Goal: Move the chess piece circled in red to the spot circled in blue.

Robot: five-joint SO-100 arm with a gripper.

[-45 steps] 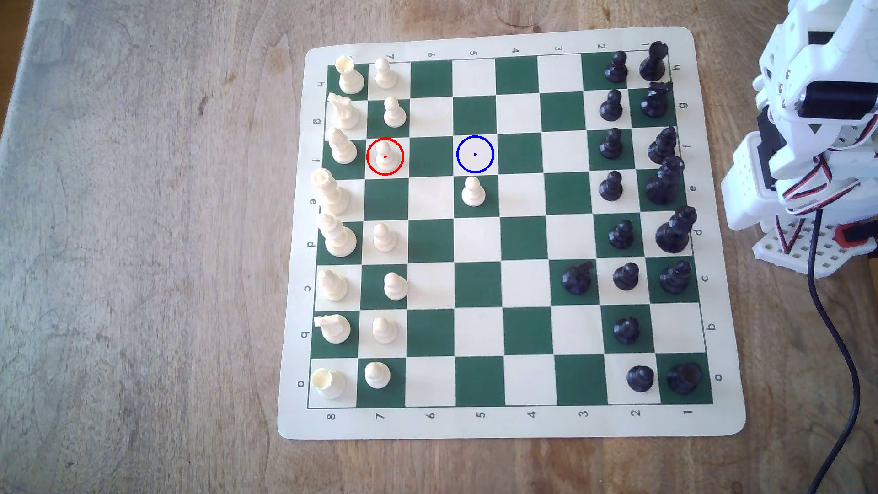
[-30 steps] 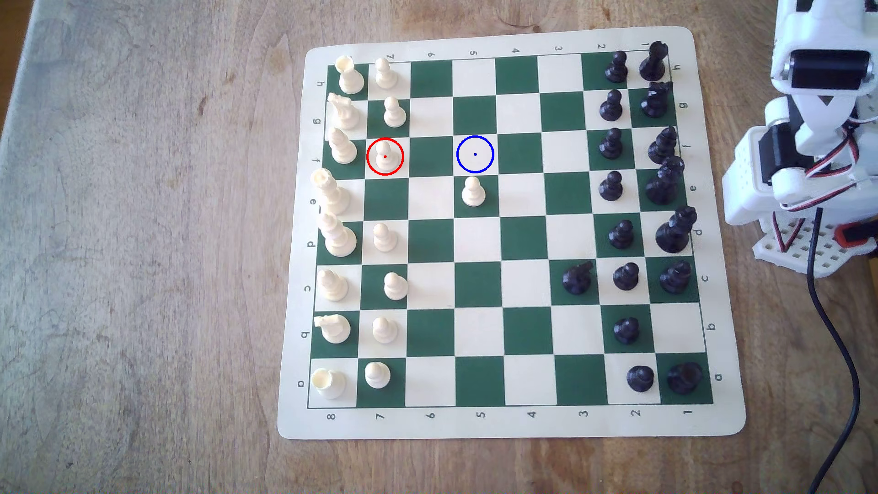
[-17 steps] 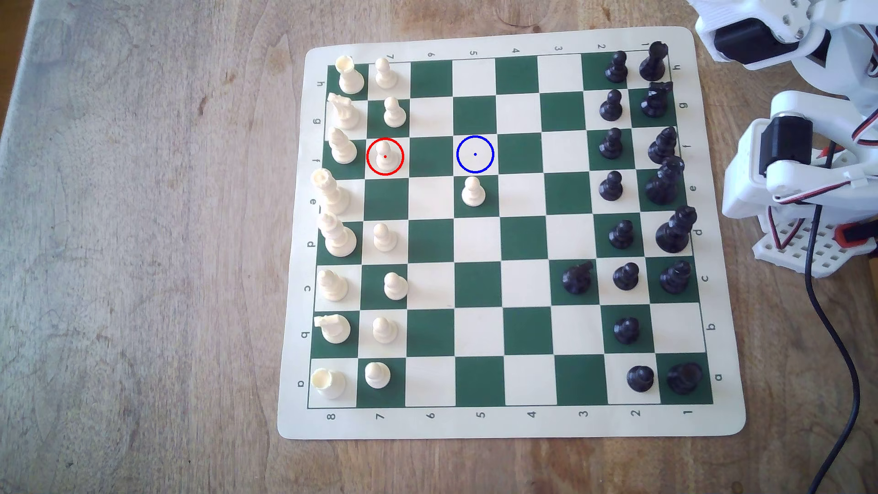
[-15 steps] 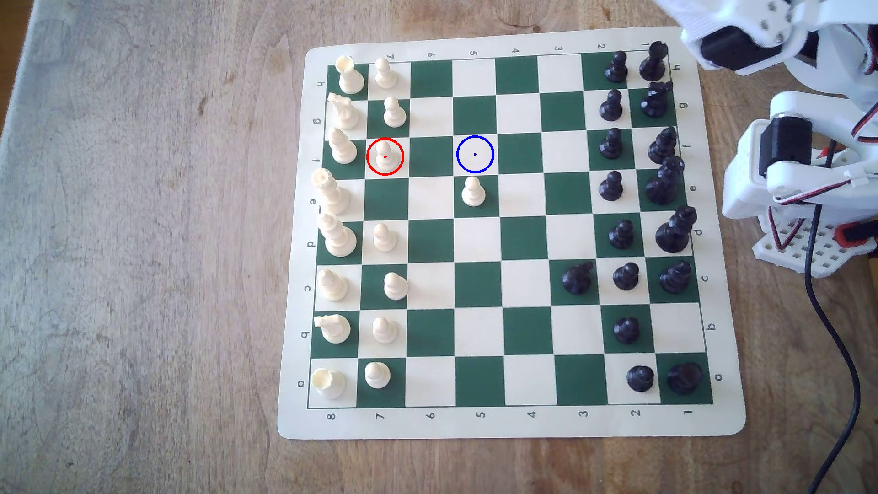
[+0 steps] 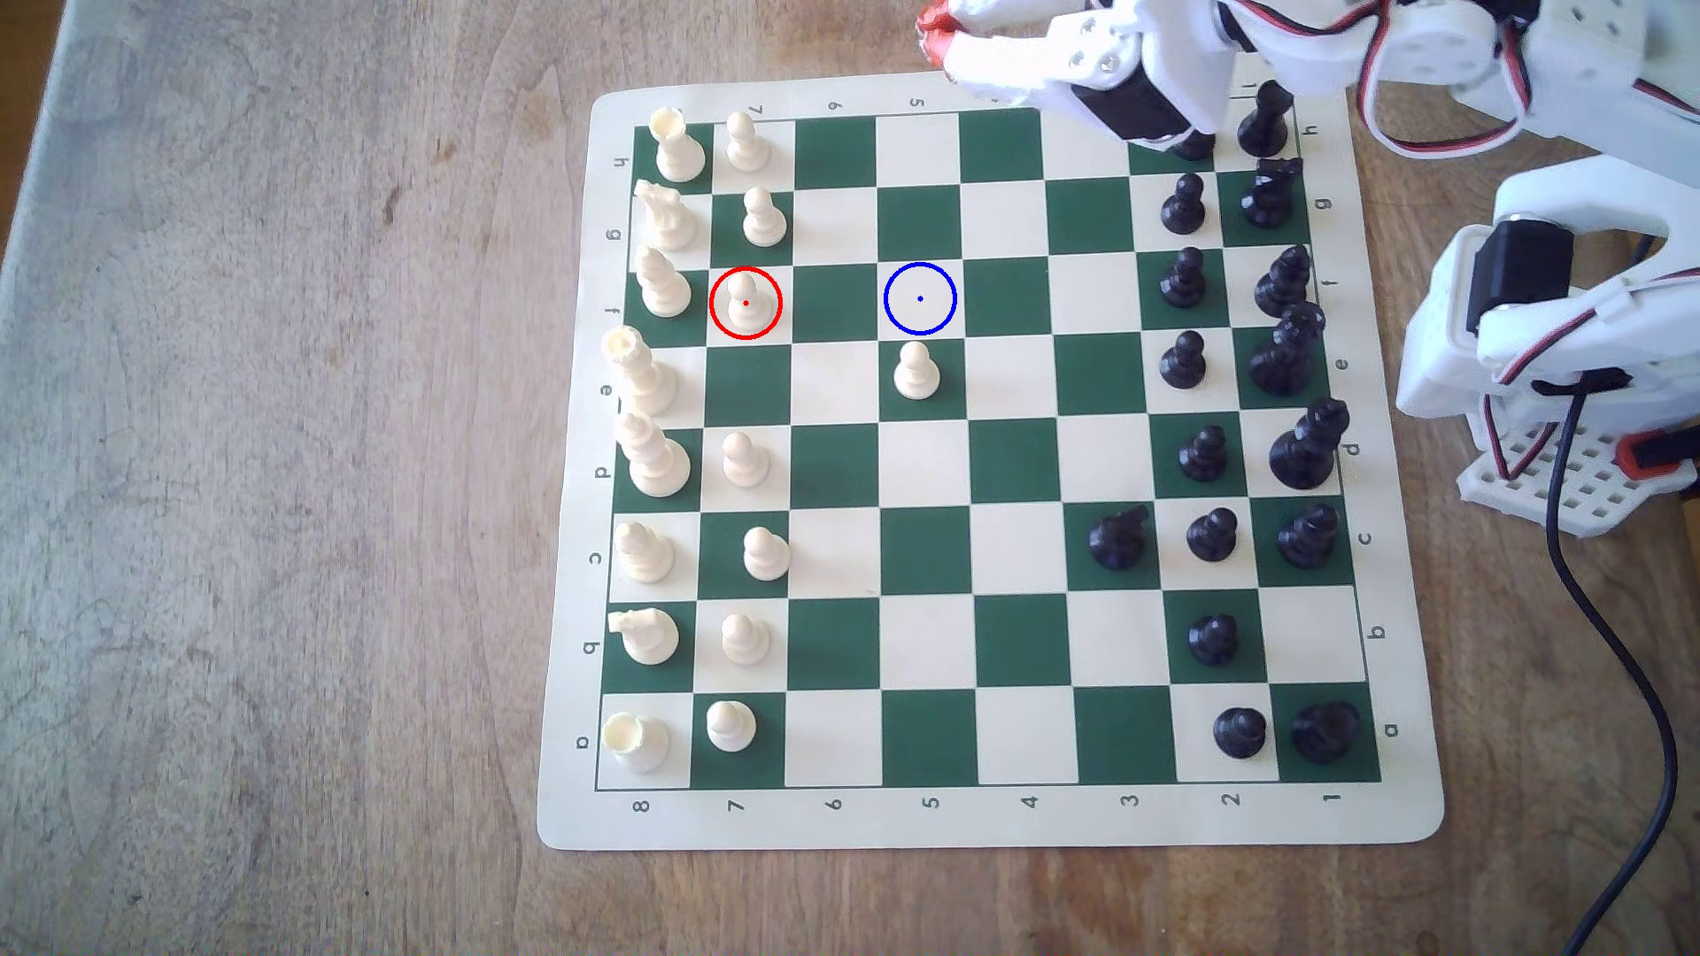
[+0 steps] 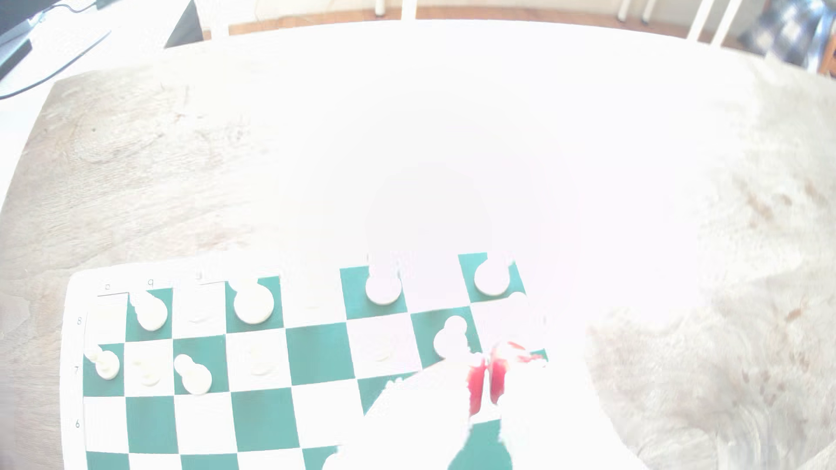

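Reaching in | gripper [image 5: 938,41] at board's 12 o'clock edge, red tips pressed together, empty | pawn [image 5: 745,303] untouched in red ring | blue spot [image 5: 920,299] at its 3 o'clock, bare | I've pick + place left

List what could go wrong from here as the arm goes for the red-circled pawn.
1. The red-circled pawn stands close beside a cream bishop and another pawn; the gripper could topple them.
2. The blue-circled spot has a cream pawn on the adjoining square, easily knocked at placing.
3. The wrist view is washed out by glare, so cream pieces barely show.
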